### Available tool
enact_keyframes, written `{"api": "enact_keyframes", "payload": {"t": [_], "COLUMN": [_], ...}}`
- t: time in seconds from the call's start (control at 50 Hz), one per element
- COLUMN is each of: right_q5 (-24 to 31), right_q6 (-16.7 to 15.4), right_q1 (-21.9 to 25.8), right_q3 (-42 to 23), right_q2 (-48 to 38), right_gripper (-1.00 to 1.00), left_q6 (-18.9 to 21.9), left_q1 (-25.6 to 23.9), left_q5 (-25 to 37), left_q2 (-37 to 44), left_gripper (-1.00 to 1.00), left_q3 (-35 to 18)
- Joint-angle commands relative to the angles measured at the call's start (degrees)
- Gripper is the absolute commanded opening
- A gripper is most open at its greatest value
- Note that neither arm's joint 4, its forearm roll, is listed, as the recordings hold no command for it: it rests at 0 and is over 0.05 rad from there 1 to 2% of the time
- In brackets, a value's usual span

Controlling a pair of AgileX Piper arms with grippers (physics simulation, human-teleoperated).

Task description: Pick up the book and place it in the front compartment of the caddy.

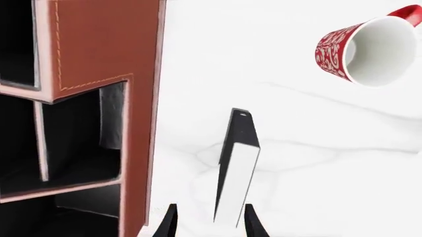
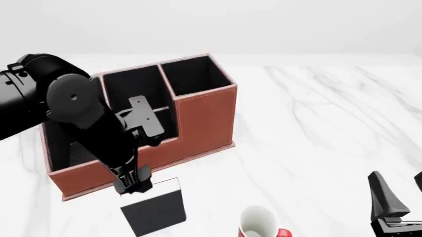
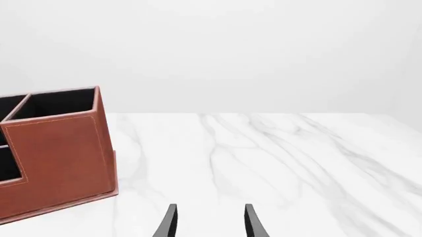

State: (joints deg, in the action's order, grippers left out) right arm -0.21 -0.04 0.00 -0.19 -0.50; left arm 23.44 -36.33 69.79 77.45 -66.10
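Note:
The black book (image 2: 153,211) with white page edges (image 1: 237,177) stands on edge on the table just in front of the reddish-brown caddy (image 2: 204,118). My left gripper (image 2: 132,186) is open and straddles the book's upper edge; in the left wrist view the fingertips (image 1: 170,223) flank it with a gap on one side. The caddy's stepped wall (image 1: 99,44) is close beside the book. The small cell with the tall outer wall (image 2: 132,86) lies behind a low divider, partly hidden by my left arm. My right gripper (image 2: 400,193) is open and empty at the near right.
A red-and-white patterned mug (image 2: 257,222) with a red handle stands near the front edge, right of the book; it also shows in the left wrist view (image 1: 376,49). The right wrist view shows my right gripper (image 3: 209,222) over bare marble, with the caddy's corner (image 3: 59,153) off to one side.

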Motion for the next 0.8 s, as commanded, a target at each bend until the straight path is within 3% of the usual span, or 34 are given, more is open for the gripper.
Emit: {"api": "enact_keyframes", "payload": {"t": [0.02, 0.32, 0.8], "right_q5": [0.04, 0.04, 0.04], "right_q6": [0.00, 0.02, 0.01], "right_q1": [0.00, 0.00, 0.00], "right_q3": [0.00, 0.01, 0.00], "right_q2": [0.06, 0.06, 0.07], "right_gripper": [1.00, 1.00, 1.00], "left_q6": [-1.46, -3.91, -3.55], "left_q1": [-1.50, -4.16, -3.91], "left_q5": [-0.21, -1.03, -4.54], "left_q2": [0.38, 1.31, 3.59], "left_gripper": [1.00, 1.00, 1.00], "left_q3": [1.16, 2.08, 4.93]}}
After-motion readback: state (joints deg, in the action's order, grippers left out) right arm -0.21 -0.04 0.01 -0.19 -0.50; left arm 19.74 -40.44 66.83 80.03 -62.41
